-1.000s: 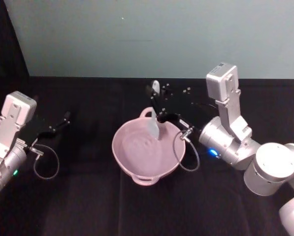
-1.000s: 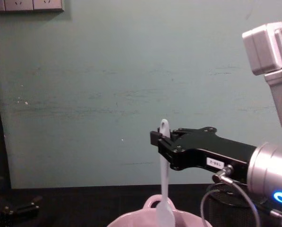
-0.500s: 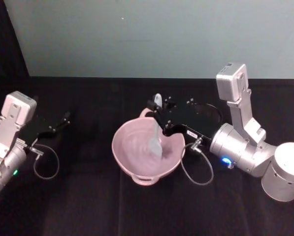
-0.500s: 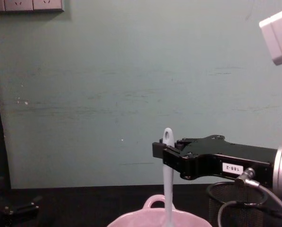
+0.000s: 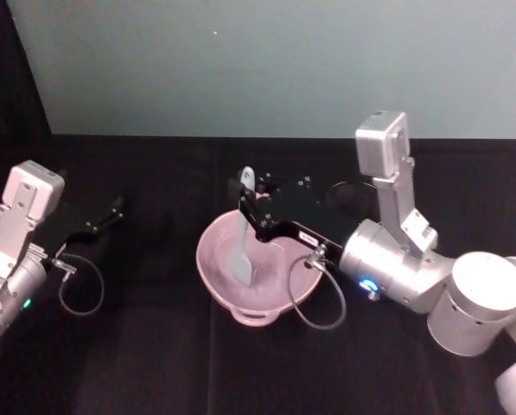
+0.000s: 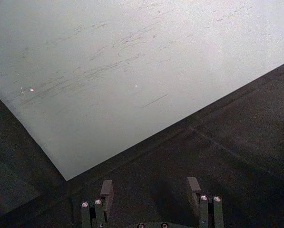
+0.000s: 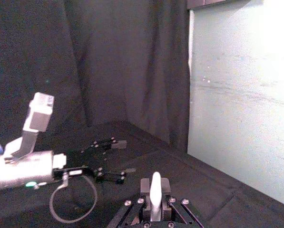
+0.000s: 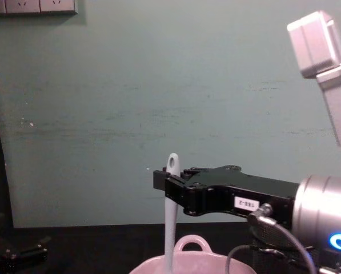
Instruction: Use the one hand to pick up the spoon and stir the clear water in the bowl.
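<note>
The pale pink bowl (image 5: 213,275) sits mid-table; its loop handle (image 8: 191,244) shows in the chest view. The white spoon (image 5: 243,244) stands nearly upright, its flat blade down in the bowl's left half and its handle end rising above the fingers. My right gripper (image 5: 249,204), black with a small white label, reaches in from the right and is shut on the spoon's (image 8: 171,200) upper handle. The right wrist view has the spoon's handle (image 7: 155,191) clamped between that gripper's (image 7: 155,202) fingers. My left gripper (image 5: 111,212) rests at the table's left, open (image 6: 150,187) and holding nothing.
A black wire-mesh cup (image 8: 271,257) stands behind the right gripper, right of the bowl. A grey cable loop (image 5: 314,298) hangs from the right wrist beside the bowl's near right rim. A black cloth covers the table, and a pale green wall stands behind it.
My right gripper has carried the spoon from the bowl's right side across to its left, blade still inside the bowl. The left arm has stayed where it was.
</note>
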`<state>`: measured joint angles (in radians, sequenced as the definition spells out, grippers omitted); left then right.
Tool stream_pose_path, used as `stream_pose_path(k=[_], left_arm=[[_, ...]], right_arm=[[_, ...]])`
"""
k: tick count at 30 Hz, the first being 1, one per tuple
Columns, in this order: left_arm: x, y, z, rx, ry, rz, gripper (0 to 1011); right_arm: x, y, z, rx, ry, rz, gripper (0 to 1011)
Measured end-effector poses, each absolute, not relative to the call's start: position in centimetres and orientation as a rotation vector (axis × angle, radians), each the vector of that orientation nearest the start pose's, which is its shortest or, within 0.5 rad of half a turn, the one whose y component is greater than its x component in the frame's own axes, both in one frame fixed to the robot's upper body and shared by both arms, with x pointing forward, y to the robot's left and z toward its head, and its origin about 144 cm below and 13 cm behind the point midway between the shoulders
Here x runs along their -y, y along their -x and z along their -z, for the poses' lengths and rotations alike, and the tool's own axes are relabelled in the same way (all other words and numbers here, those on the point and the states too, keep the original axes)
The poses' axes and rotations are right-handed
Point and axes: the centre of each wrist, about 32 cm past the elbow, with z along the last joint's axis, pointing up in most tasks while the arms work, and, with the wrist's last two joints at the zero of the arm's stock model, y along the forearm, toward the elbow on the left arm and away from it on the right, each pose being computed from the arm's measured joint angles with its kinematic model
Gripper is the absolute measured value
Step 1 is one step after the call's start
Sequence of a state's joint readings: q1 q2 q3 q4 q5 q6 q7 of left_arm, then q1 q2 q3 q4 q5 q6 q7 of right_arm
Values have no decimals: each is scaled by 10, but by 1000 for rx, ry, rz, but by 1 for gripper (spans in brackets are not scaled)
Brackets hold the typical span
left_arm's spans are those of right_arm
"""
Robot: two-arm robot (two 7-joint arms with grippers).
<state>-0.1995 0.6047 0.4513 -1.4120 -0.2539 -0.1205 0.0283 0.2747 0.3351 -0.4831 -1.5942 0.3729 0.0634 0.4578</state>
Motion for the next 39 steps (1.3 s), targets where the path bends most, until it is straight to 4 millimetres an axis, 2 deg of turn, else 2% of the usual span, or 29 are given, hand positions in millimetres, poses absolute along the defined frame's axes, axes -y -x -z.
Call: stream_pose_path(k=[10,19,29,39], left_arm=[[-310,-489,-1140,285,-305,-1248,1011],[-310,-489,-1140,285,-305,-1248,1012],[-310,-489,-1140,285,-305,-1248,1011],[-310,-489,-1140,285,-304,-1248,1011]], right_arm=[[164,-518,-1191,172,-31,765,127],[176,-524,-1194,215,-19,839,127],[198,-513,-1203,153,44,834,127],[199,-498,-1212,51,33,761,127]])
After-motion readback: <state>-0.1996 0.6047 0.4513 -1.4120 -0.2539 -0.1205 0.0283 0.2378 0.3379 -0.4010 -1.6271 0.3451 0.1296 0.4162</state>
